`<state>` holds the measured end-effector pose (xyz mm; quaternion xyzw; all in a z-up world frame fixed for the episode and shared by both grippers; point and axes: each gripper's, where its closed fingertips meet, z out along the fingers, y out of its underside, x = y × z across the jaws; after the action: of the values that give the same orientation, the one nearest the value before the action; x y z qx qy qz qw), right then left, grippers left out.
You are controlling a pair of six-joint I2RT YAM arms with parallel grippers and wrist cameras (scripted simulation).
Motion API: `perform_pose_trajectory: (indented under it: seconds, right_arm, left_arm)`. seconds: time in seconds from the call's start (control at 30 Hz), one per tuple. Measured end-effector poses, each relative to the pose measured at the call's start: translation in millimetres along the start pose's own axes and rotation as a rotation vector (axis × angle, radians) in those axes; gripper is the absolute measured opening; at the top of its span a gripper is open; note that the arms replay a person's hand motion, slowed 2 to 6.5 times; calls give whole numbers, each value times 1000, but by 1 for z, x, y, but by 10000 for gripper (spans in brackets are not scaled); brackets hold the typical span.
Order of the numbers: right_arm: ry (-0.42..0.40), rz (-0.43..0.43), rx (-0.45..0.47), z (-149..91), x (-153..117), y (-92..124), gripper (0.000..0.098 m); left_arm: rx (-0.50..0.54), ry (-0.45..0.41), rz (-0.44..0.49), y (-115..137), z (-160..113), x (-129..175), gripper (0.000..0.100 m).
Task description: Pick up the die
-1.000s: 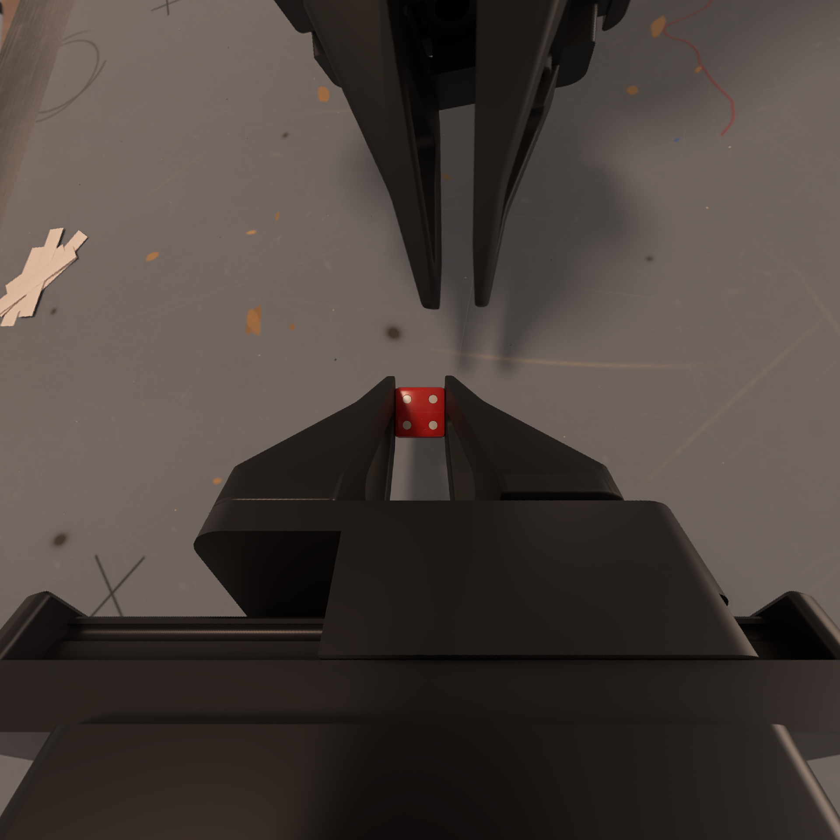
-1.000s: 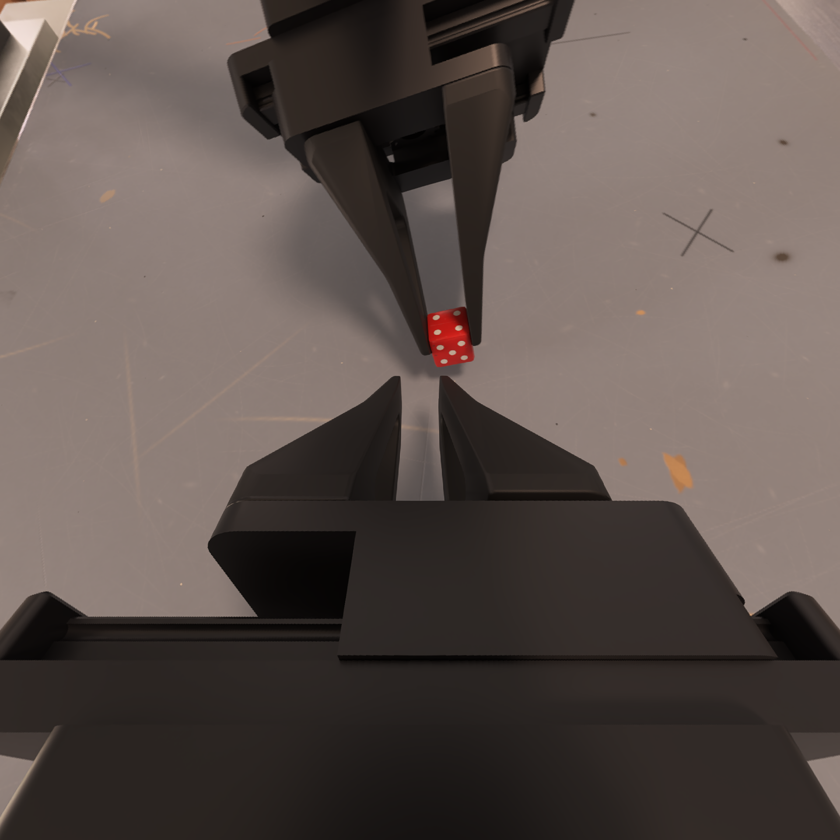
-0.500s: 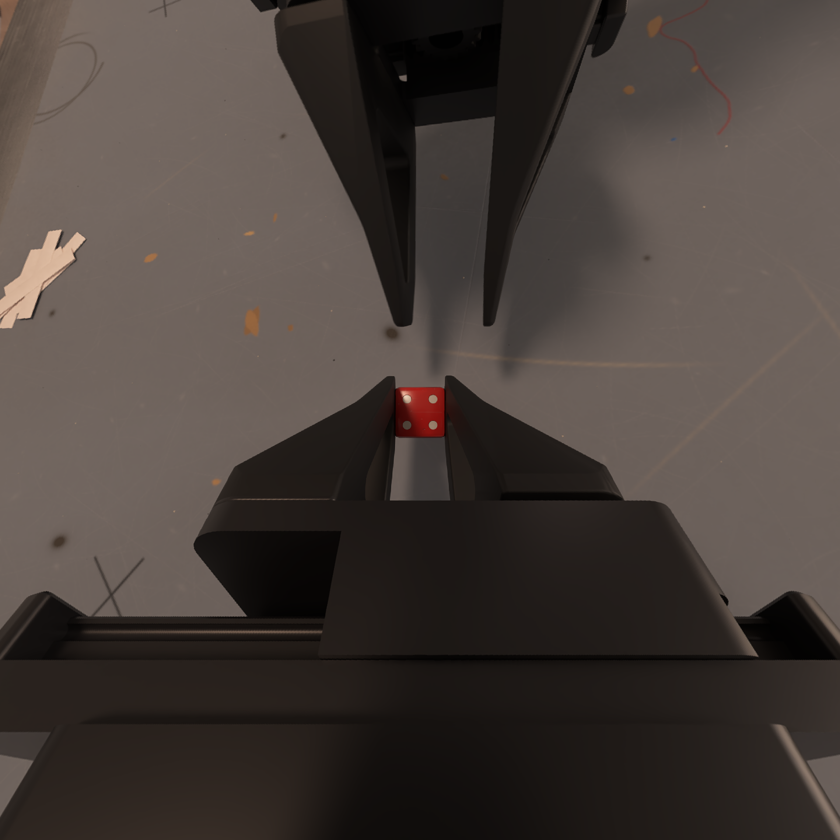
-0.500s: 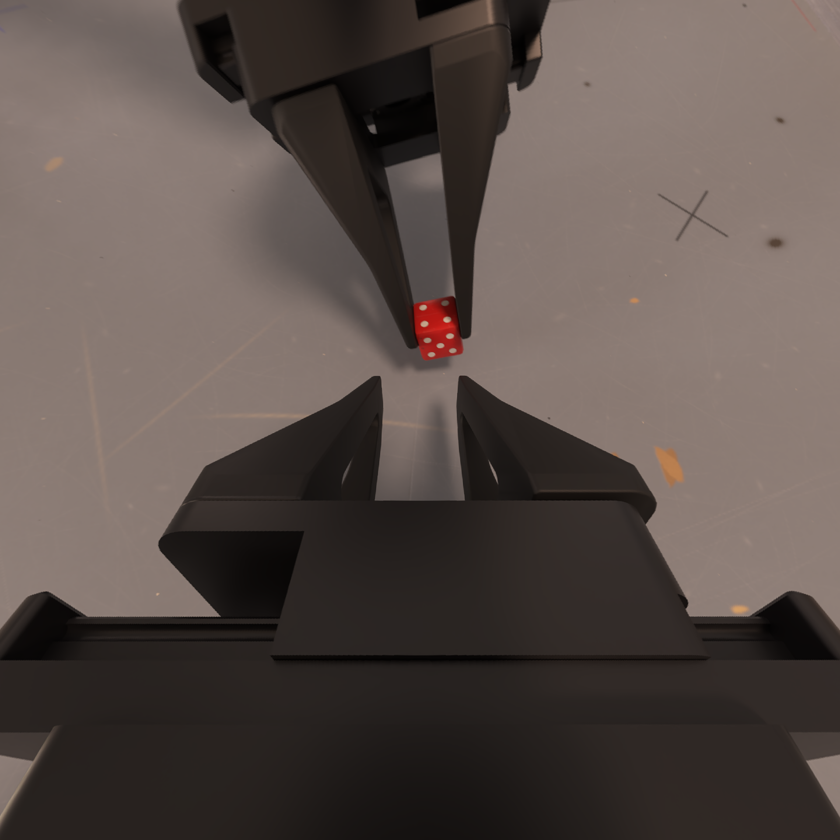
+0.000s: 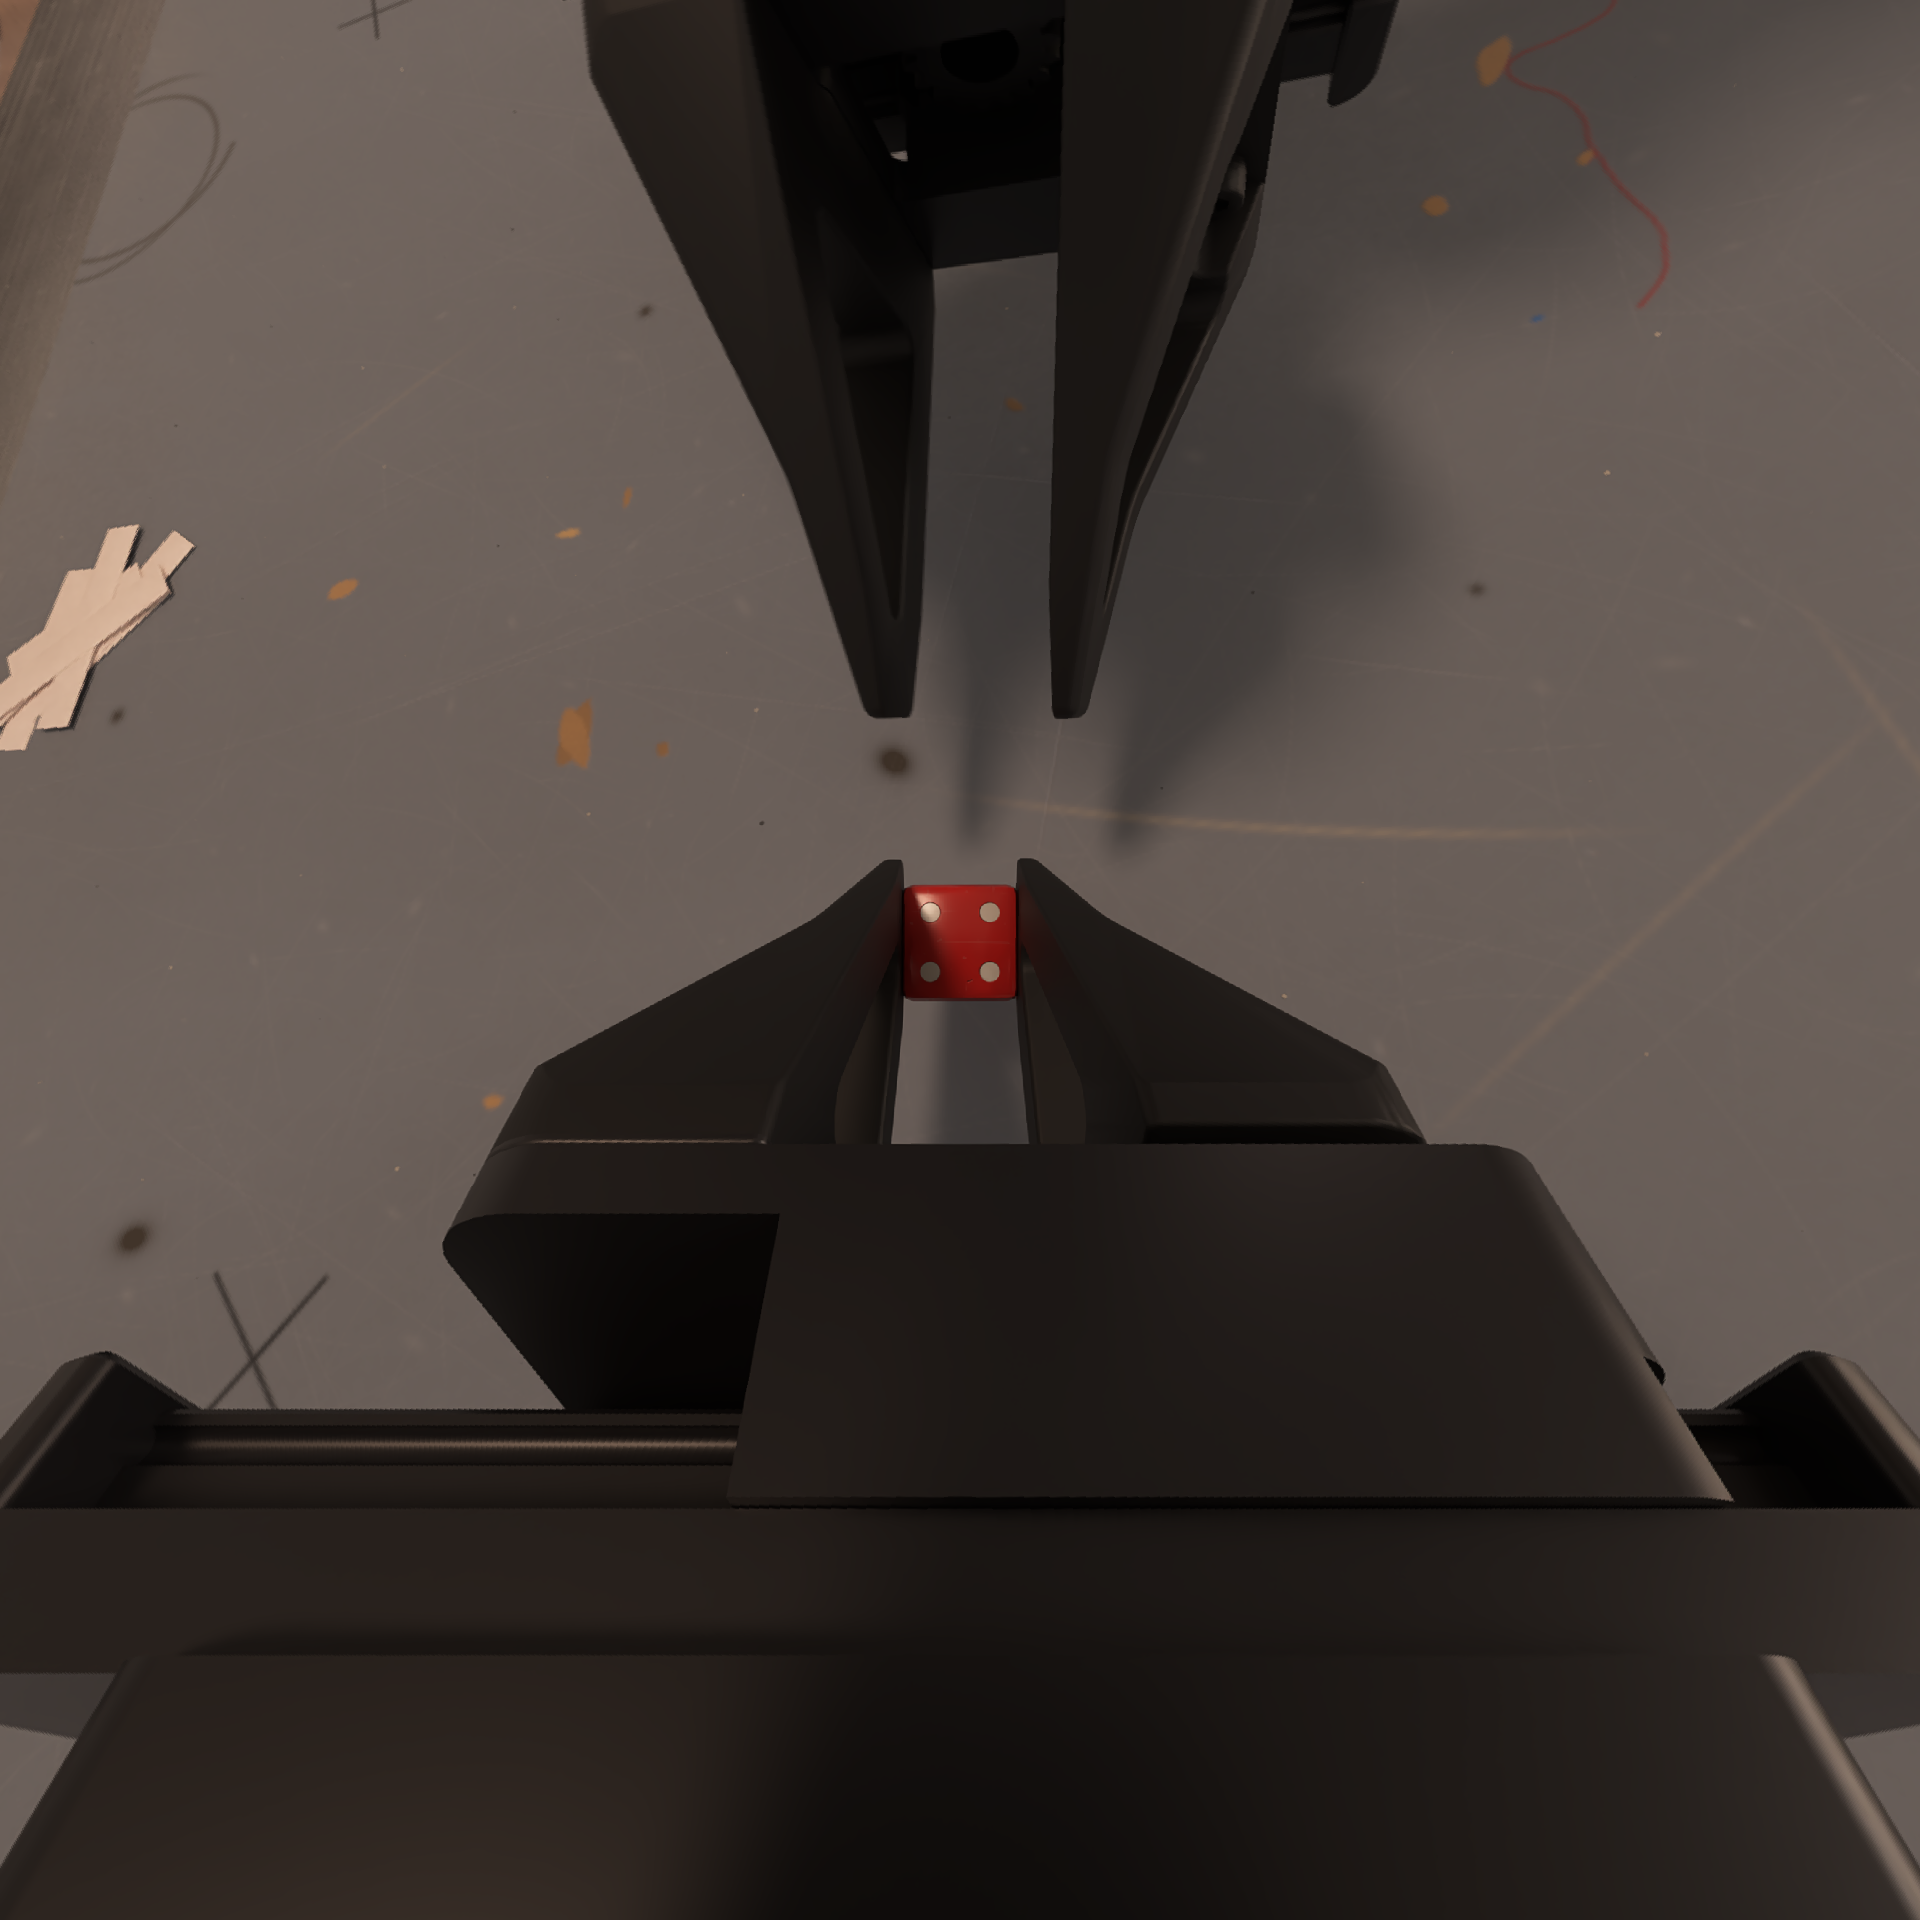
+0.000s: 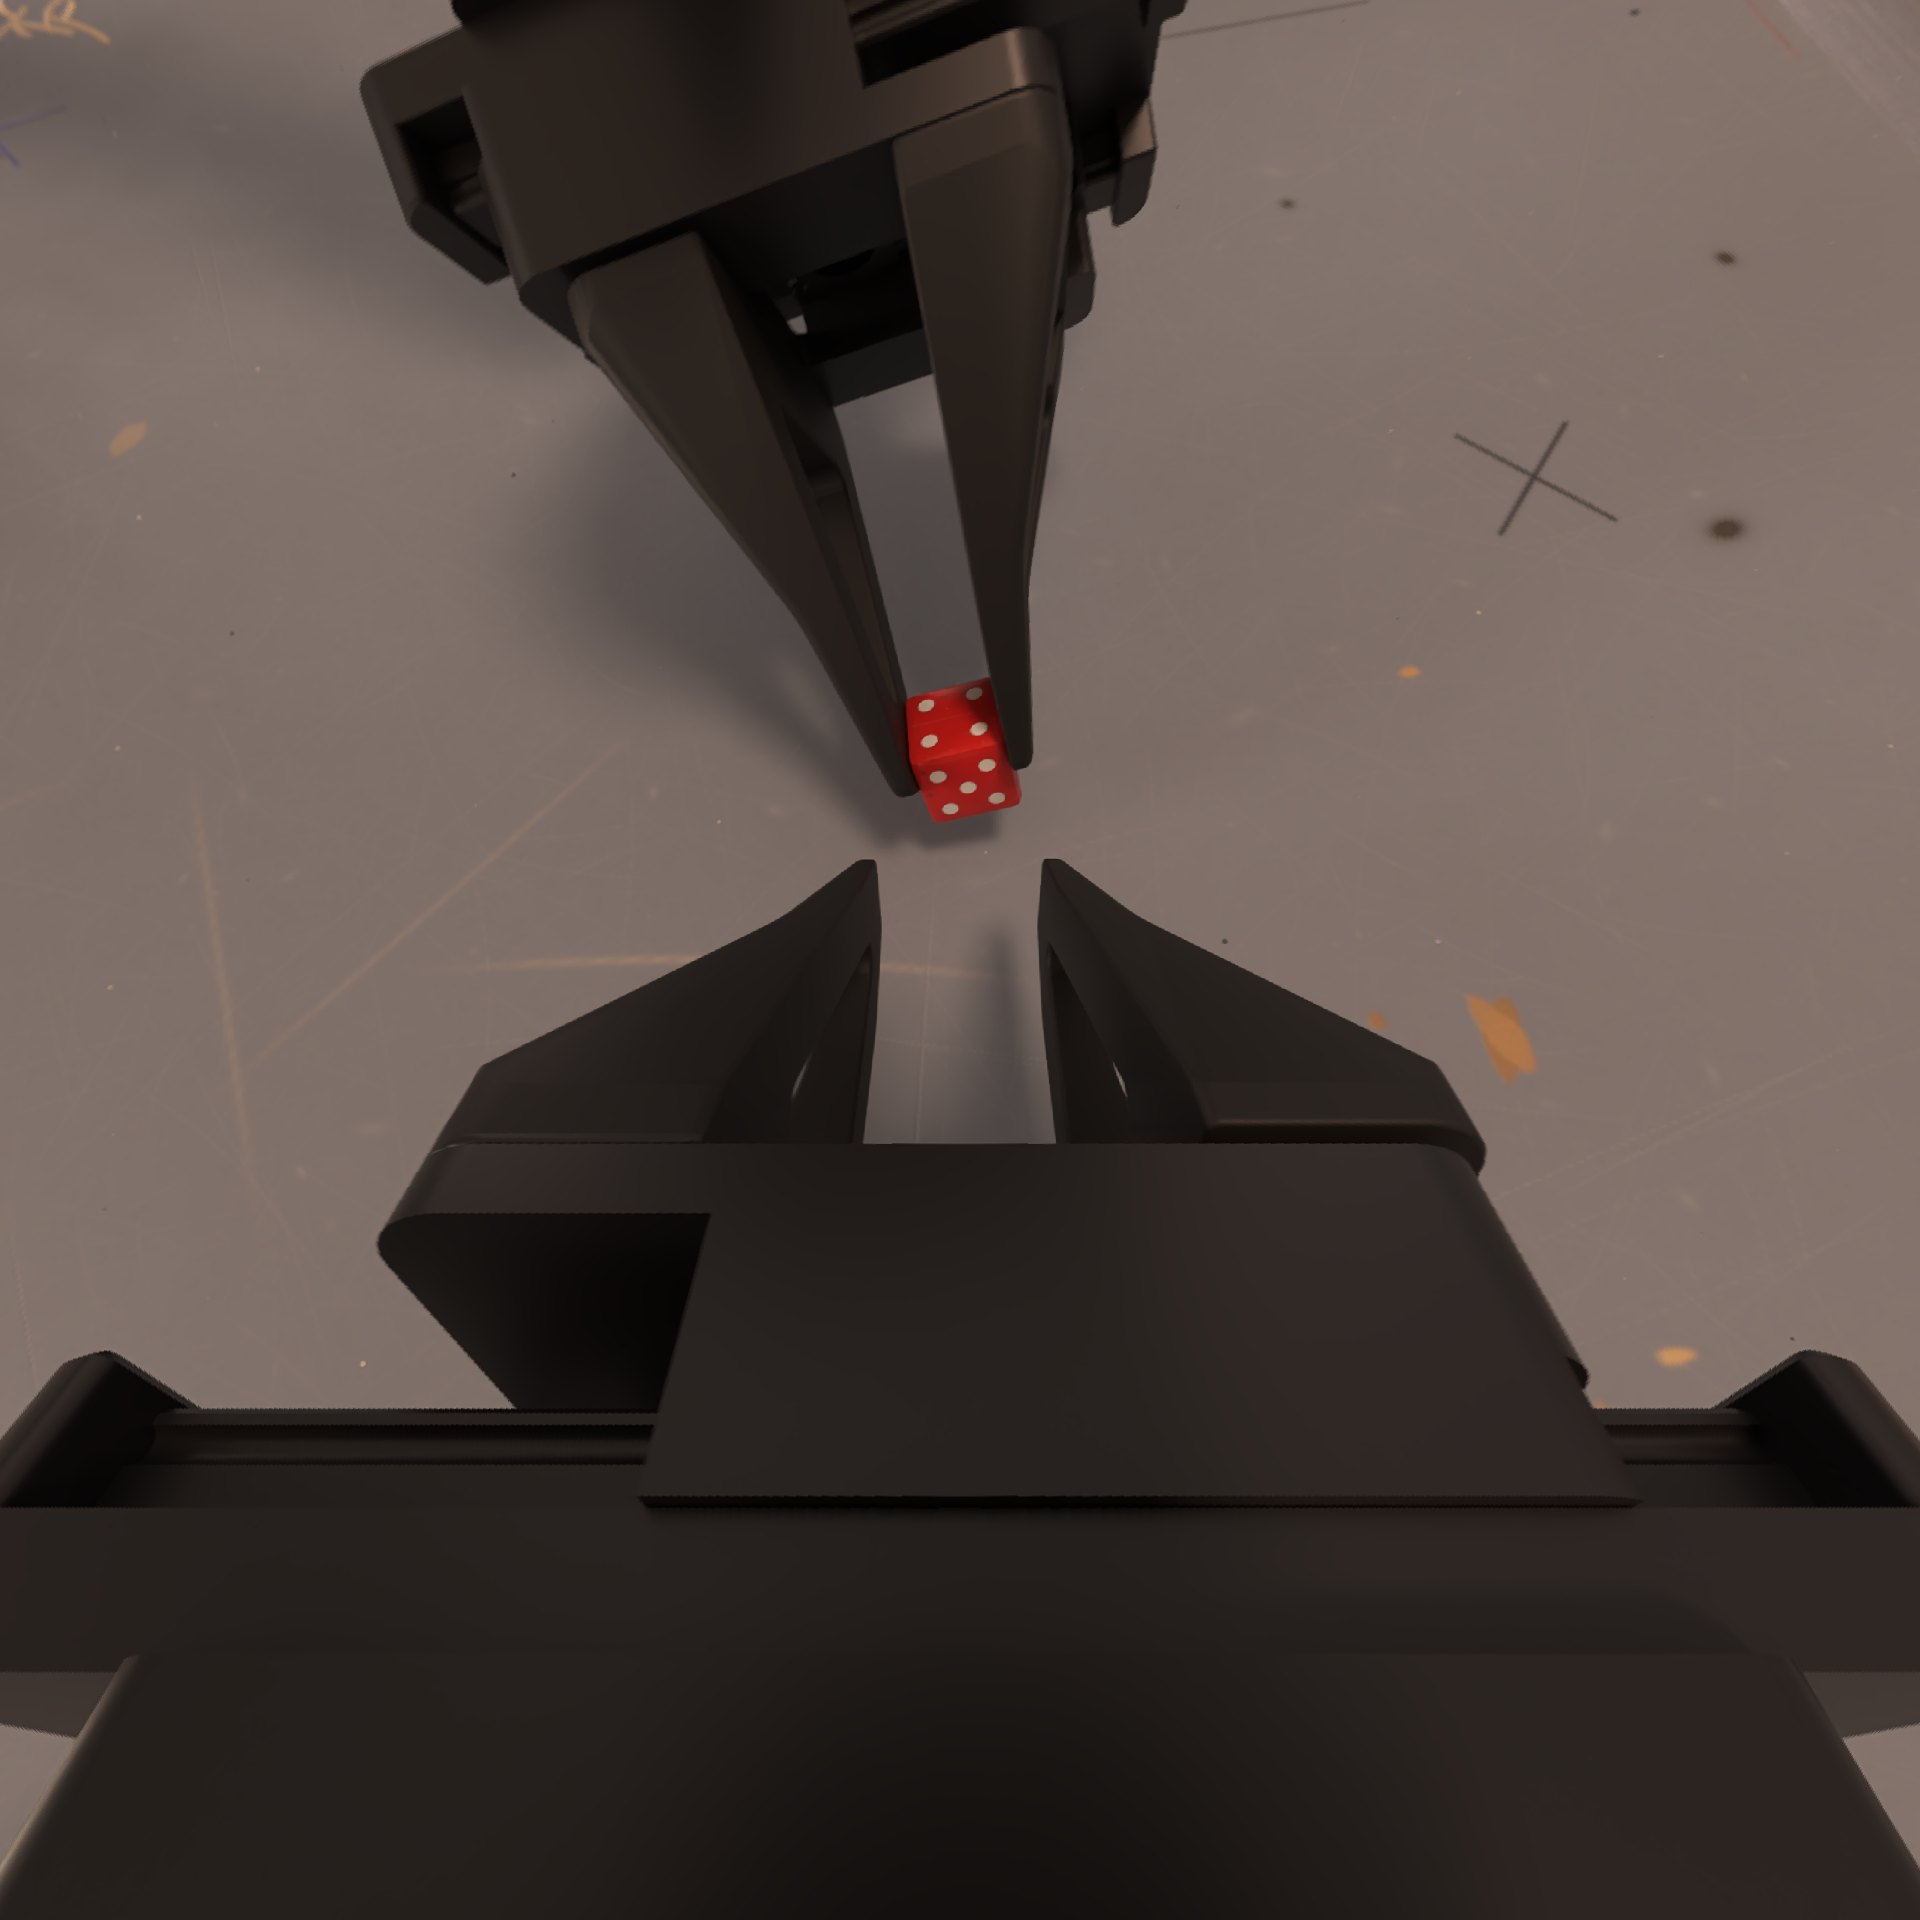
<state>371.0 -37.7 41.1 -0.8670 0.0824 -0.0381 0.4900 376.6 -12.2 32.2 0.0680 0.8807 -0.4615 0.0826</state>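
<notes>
The red die with white pips is pinched between the fingertips of my left gripper, held above the grey table. The right wrist view shows the same die between the left gripper's tips, hanging clear of the surface. My right gripper is open and empty, its tips a short way in front of the die and pointing at it. In the left wrist view the right gripper faces mine tip to tip, with a gap between its fingers.
The grey table is scratched, with orange flecks and pencilled crosses. A patch of pale tape strips lies to the left. A red scribble marks the far right.
The right gripper has opened from nearly shut and shifted slightly closer to the die. The left gripper has kept its hold on the die without moving.
</notes>
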Motion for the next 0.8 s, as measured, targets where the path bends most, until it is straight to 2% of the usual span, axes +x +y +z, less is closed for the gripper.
perform_pose_trajectory:
  seconds: [0.2, 0.3, 0.4, 0.53, 0.6, 0.73, 0.8]
  right_arm:
    - [-53, -28, -4, 0, -11, 1, 101]
    - [-69, -13, 20, -3, -13, -1, 89]
    - [-43, 7, 31, -4, -6, -3, 125]
    - [-5, 12, 17, -3, 1, 0, 283]
    - [2, 7, 4, -2, 1, 1, 323]
    - [-10, -12, -22, 1, -2, 3, 329]
    - [-32, -22, -24, 0, -6, 3, 302]
  left_arm:
    - [0, 0, 0, 0, 0, 0, 178]
    - [0, 0, 0, 0, 0, 0, 178]
    - [0, 2, -1, 0, 0, 0, 178]
    - [-1, 3, -3, 0, 0, 0, 178]
    - [-1, 3, -3, 0, 0, 0, 178]
    - [-1, 3, -3, 0, 0, 0, 178]
    - [0, 3, -3, 0, 0, 0, 178]
